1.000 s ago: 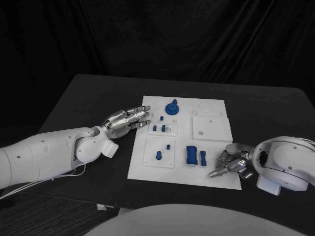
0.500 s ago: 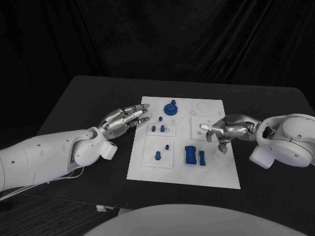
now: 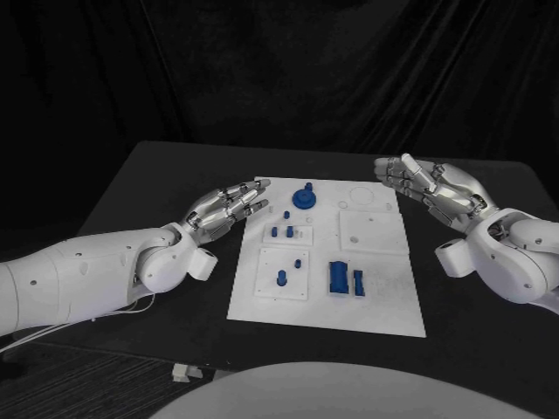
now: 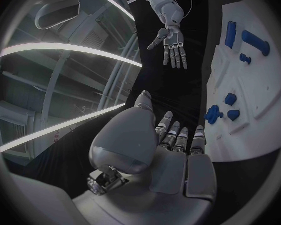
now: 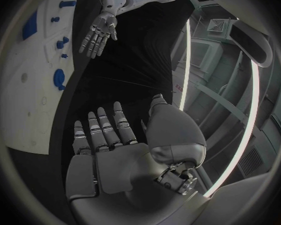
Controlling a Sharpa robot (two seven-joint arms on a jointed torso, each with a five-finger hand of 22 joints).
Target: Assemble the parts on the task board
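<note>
Head view: both hands empty, flanking task board (image 3: 381,310); fingers spread.

Both hands flank the task board (image 3: 387,301) (each off its edge), leaving the blue parts (image 3: 338,277) unobstructed from above.

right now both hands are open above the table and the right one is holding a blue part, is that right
Not quite. The right hand holds nothing: the head view shows its fingers spread and empty beside the task board. The left hand is open too, and the blue parts lie on the board.
</note>
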